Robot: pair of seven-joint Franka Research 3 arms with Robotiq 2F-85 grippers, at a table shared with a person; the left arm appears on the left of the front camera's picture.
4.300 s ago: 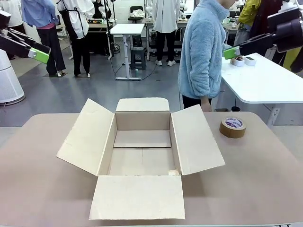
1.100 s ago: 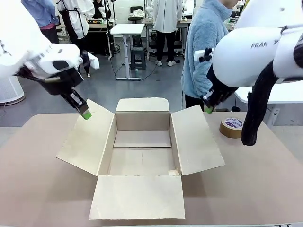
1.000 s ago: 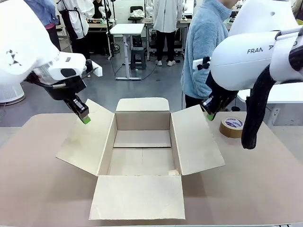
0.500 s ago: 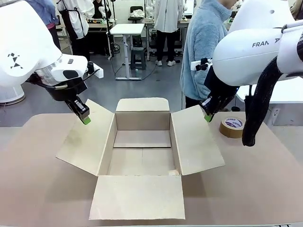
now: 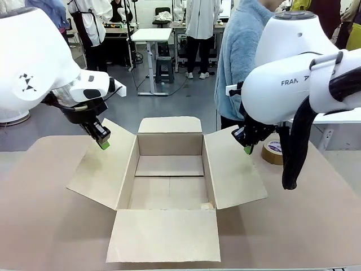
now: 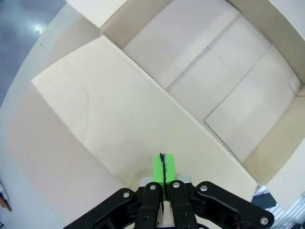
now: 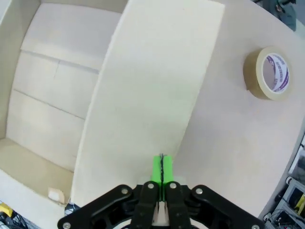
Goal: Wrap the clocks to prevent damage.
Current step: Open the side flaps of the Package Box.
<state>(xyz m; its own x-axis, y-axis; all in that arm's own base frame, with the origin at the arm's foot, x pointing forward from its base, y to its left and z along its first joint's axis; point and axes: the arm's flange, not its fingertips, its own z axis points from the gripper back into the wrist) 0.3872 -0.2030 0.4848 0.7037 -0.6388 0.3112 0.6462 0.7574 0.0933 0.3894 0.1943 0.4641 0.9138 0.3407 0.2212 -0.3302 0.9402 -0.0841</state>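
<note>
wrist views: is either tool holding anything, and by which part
Nothing is held. The left tool is shut on nothing over the box's left flap, and the right tool is shut on nothing over the right flap.

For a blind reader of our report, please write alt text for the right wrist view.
The shut right claw points down at a flap of an open box. A tape roll lies on the table beside the flap.
</note>
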